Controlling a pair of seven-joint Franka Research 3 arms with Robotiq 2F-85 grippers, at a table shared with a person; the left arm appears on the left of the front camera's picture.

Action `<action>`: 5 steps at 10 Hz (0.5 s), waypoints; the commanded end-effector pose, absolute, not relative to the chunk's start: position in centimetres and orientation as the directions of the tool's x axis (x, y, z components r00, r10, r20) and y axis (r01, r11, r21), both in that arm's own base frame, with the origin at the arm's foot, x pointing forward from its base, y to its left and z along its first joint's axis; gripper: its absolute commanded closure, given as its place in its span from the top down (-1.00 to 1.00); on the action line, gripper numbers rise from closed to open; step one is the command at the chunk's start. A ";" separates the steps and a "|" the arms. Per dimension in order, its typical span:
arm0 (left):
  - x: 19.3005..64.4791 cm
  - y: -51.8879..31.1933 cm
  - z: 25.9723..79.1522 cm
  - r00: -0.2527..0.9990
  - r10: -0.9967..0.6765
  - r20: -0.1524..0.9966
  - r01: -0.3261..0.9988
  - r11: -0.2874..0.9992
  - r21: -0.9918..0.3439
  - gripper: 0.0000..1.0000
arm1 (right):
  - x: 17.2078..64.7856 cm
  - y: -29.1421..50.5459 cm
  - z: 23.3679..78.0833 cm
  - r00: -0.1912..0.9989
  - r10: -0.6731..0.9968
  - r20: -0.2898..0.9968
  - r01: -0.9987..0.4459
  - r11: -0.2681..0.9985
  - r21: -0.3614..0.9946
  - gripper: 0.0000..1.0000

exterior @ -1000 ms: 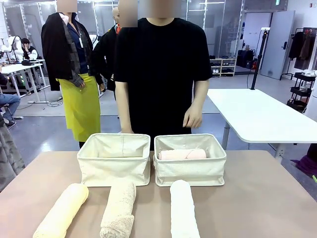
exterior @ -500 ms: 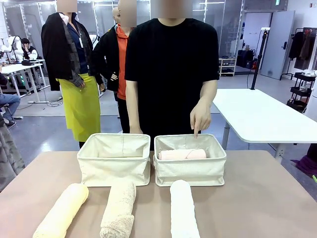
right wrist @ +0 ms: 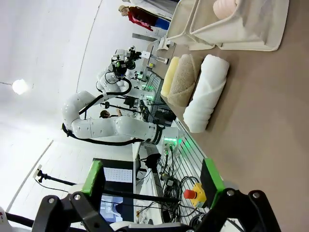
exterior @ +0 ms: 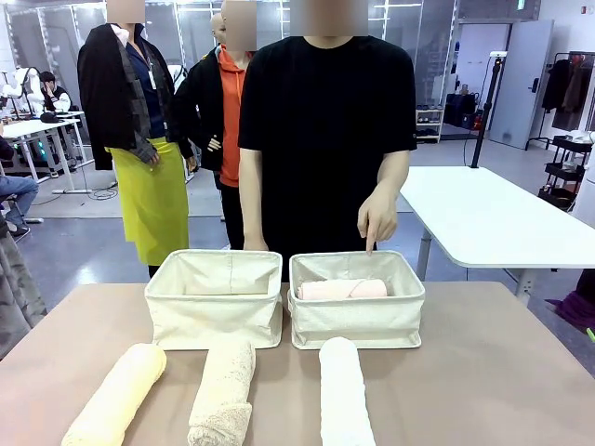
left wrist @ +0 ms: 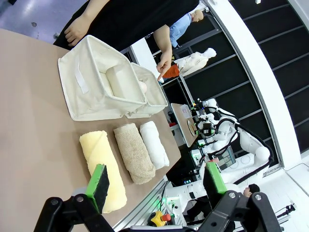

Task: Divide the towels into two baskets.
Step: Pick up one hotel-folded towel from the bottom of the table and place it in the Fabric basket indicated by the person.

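Cream canvas forms the left basket [exterior: 214,321] and right basket [exterior: 358,323], which sit just beside each other toward the far edge of the worktop [exterior: 493,372]. The pink towel [exterior: 342,290] lies in the right one. The yellow towel [exterior: 116,395], beige towel [exterior: 223,381] and white towel [exterior: 344,390] lie along the near edge, with bare tan surface toward the right edge. A person's finger [exterior: 370,243] points down at the right basket's far rim. Behind are a grey floor and a white table [exterior: 483,218].

In the left wrist view, the left hand [left wrist: 157,180] is open and grips nothing, with the yellow towel nearest it. A cloth tab [left wrist: 82,79] shows on a basket wall.

In the right wrist view, the right hand [right wrist: 151,176] is open and empty, with bare worktop ahead beside the white towel.
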State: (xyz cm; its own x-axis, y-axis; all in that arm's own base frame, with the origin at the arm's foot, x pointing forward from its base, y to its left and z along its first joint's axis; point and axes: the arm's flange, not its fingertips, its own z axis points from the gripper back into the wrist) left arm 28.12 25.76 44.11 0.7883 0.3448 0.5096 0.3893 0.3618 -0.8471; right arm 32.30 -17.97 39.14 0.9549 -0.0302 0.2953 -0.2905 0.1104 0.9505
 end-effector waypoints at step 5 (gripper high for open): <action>27.8 25.9 44.2 0.782 0.348 0.517 0.402 0.352 -0.845 1.00 | 32.1 -17.7 39.5 0.956 -0.020 0.293 -0.289 0.107 0.951 1.00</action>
State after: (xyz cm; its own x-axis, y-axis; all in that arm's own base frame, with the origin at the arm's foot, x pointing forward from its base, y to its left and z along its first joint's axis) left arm 28.12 25.76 44.11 0.7883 0.3448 0.5096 0.3893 0.3618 -0.8471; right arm 32.30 -17.97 39.14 0.9549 -0.0302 0.2953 -0.2905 0.1104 0.9505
